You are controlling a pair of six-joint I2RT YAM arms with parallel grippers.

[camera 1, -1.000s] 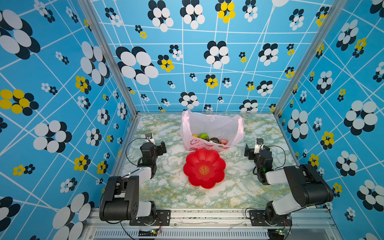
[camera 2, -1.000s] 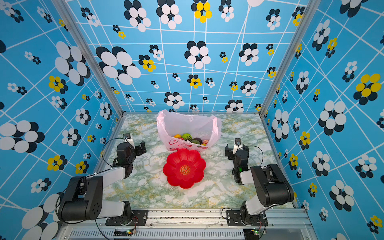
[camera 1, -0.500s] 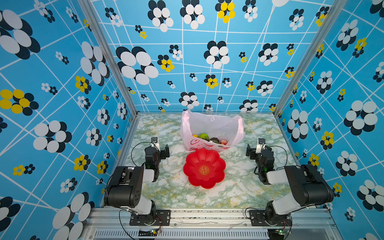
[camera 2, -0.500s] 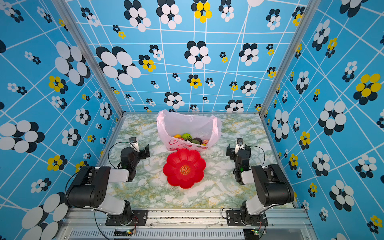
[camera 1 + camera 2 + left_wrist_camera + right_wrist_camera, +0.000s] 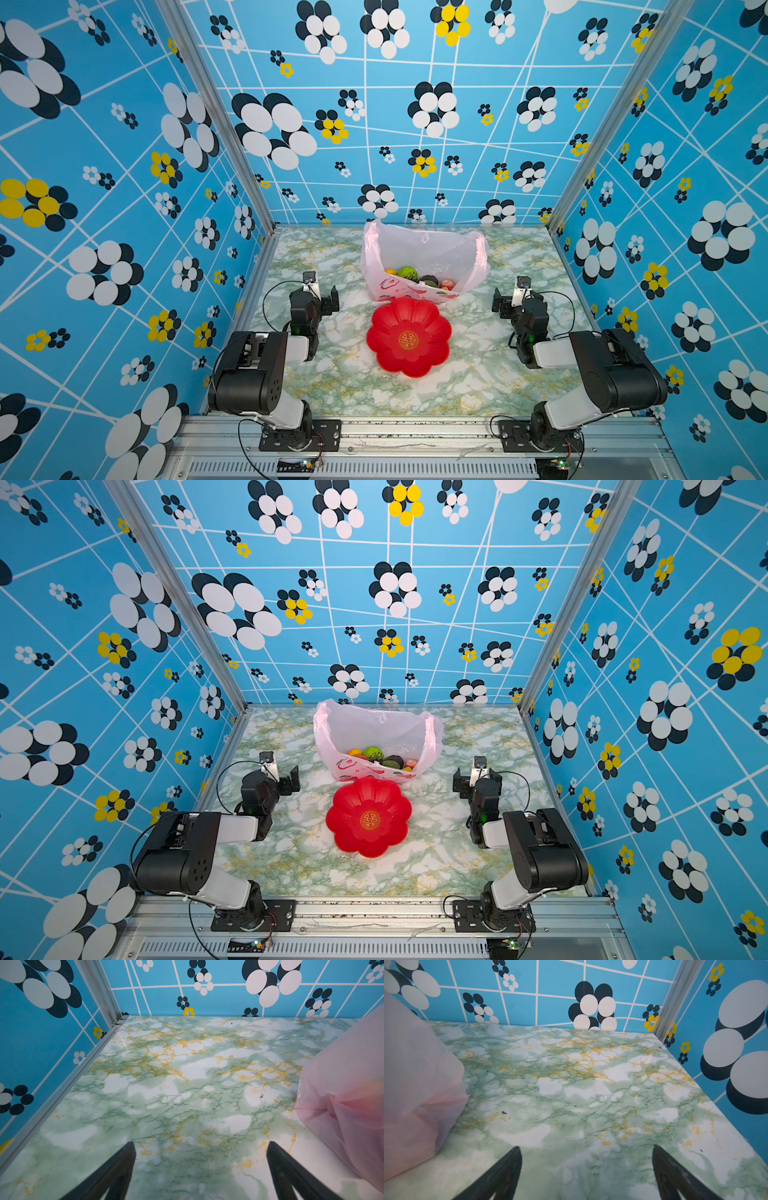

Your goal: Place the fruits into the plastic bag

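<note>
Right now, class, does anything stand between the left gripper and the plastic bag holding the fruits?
Nothing visible does. Only bare table lies between the open left gripper and the bag; the red plate sits in front of the bag, off that line.

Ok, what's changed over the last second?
The left hand dipped a little and shifted slightly toward the middle. Nothing was taken hold of or let go: both hands are open and empty. The right hand, the bag, the fruits inside it and the plate stayed put.
</note>
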